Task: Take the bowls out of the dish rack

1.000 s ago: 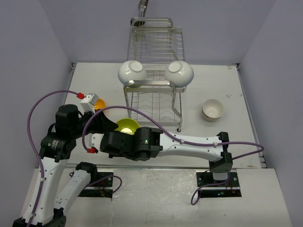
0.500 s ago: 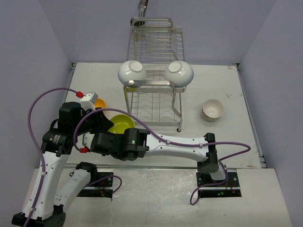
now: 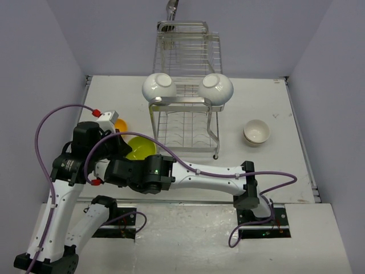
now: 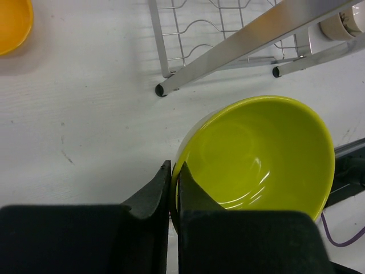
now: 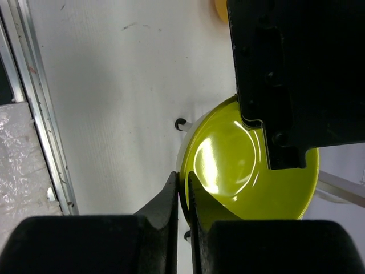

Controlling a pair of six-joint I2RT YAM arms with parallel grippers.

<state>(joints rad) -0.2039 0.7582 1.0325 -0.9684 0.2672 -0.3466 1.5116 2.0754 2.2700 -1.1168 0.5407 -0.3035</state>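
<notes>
The lime green bowl (image 3: 140, 148) is held well above the table, left of the dish rack (image 3: 183, 57). My left gripper (image 3: 121, 146) is shut on its rim, seen in the left wrist view (image 4: 174, 165) with one finger inside the bowl (image 4: 256, 154) and one outside. My right gripper (image 3: 137, 160) is shut on another part of the same rim (image 5: 182, 176); the bowl (image 5: 239, 171) fills that view, partly covered by the left gripper. Two white bowls (image 3: 158, 87) (image 3: 217, 88) hang on the rack's front. The orange-yellow bowl (image 3: 120, 124) sits on the table behind the left gripper.
A white bowl (image 3: 256, 132) stands on the table right of the rack. The rack's legs (image 4: 161, 89) stand close behind the green bowl. The orange-yellow bowl (image 4: 11, 23) is at the far left. The table's near edge has a metal rail (image 5: 34, 114).
The green bowl has moved left and away from the rack's lower tier, with both grippers following. The right arm has stretched further left.
</notes>
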